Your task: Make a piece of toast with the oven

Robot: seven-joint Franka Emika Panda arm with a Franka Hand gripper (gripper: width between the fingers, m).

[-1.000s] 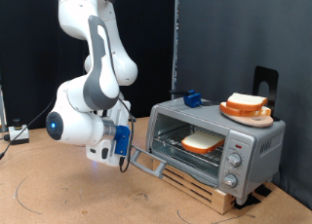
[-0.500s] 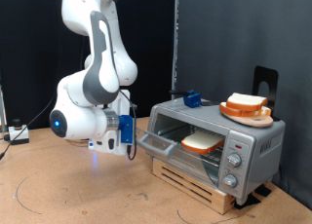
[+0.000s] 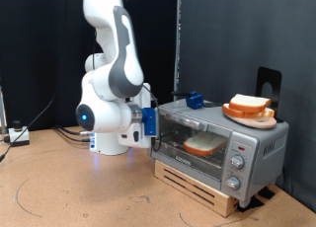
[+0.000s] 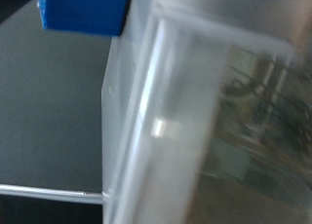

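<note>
My gripper [image 3: 151, 128] pressed against the oven [image 3: 219, 143] door, mid-frame. The piece of toast [image 3: 202, 144] lay inside, right of it. I could not tell my fingers' spread.

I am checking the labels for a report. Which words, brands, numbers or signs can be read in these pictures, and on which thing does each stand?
No text can be read in either view.
Oven: the marks around its knobs are too small and blurred to read.
Robot arm: no readable mark shows.
Wrist view: only the blurred glass door; no writing shows.
</note>
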